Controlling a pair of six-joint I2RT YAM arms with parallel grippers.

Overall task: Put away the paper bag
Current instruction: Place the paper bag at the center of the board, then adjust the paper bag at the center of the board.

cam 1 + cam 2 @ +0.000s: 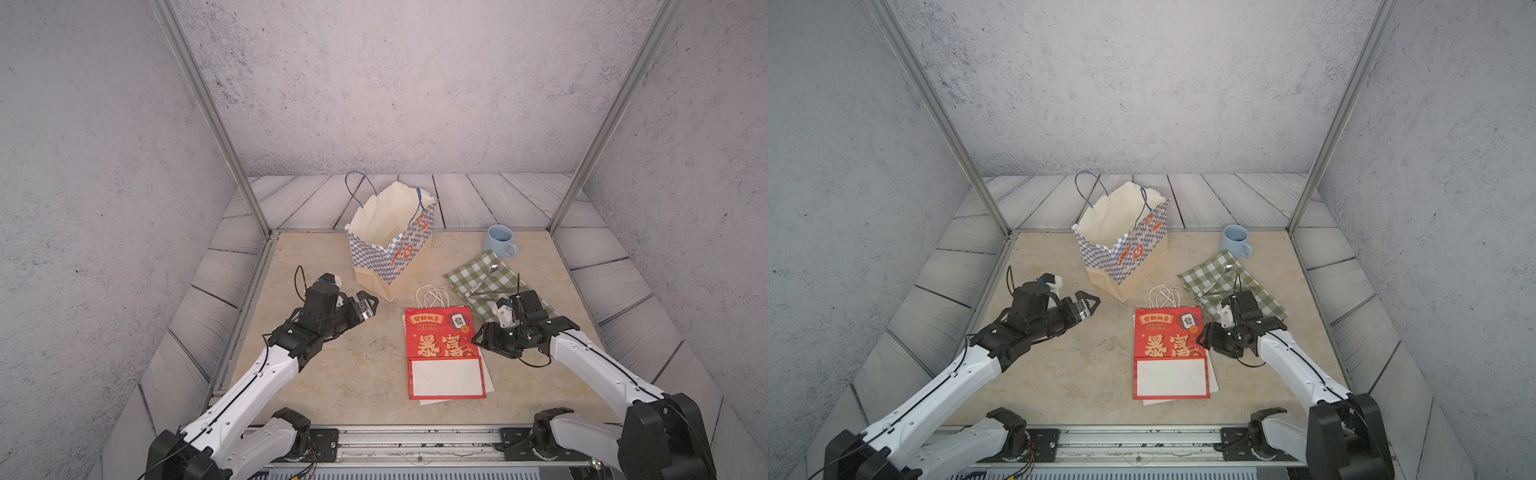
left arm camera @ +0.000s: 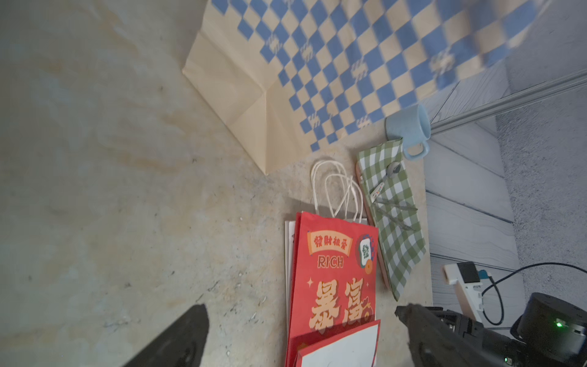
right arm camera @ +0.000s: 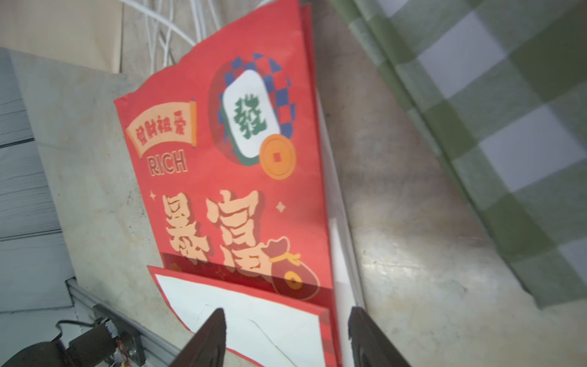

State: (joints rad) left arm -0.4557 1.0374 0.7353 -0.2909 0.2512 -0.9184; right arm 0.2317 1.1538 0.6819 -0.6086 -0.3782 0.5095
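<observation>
Paper bag (image 1: 440,343) whole only from above

The flat paper bag (image 1: 440,338) is showing red, with peach-orange lettering and a white panel that a red border is framing. The standing bag (image 1: 374,257) is wearing blue-and-cream checks above a plain cream base. The mug (image 1: 496,243) is looking pale blue. The cloth (image 1: 469,274) is carrying green-and-white gingham, and the tabletop (image 1: 332,374) is showing beige marbling.
</observation>
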